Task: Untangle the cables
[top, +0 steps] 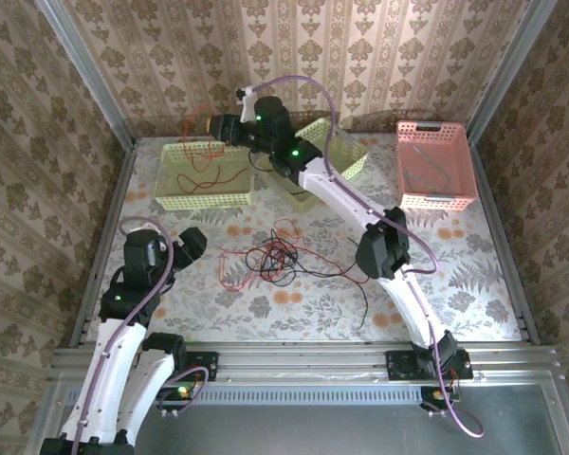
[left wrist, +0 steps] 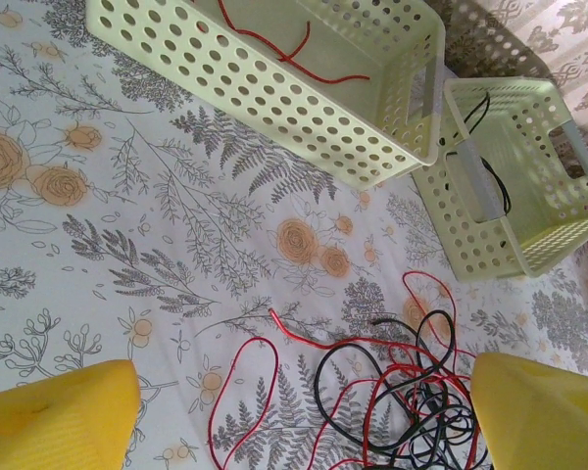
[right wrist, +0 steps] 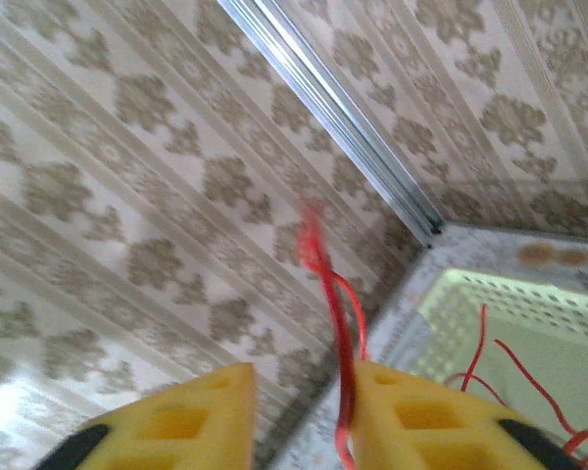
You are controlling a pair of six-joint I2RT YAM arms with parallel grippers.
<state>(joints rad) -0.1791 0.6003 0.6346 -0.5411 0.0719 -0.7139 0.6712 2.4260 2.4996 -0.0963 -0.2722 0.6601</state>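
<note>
Cables [top: 270,258] lie tangled on my desk [top: 455,284]; left pincer [left wrist: 299,401] gapes wide, right pincer [right wrist: 304,397] releases a red cable [right wrist: 339,313].

Tangled red and black cables [left wrist: 412,392] lie near 2 pale-green baskets [left wrist: 304,127].

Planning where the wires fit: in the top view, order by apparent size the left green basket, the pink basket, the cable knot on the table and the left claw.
1. Unranked, they look alike: left green basket and pink basket.
2. cable knot, stray strands aside.
3. left claw, smallest.
</note>
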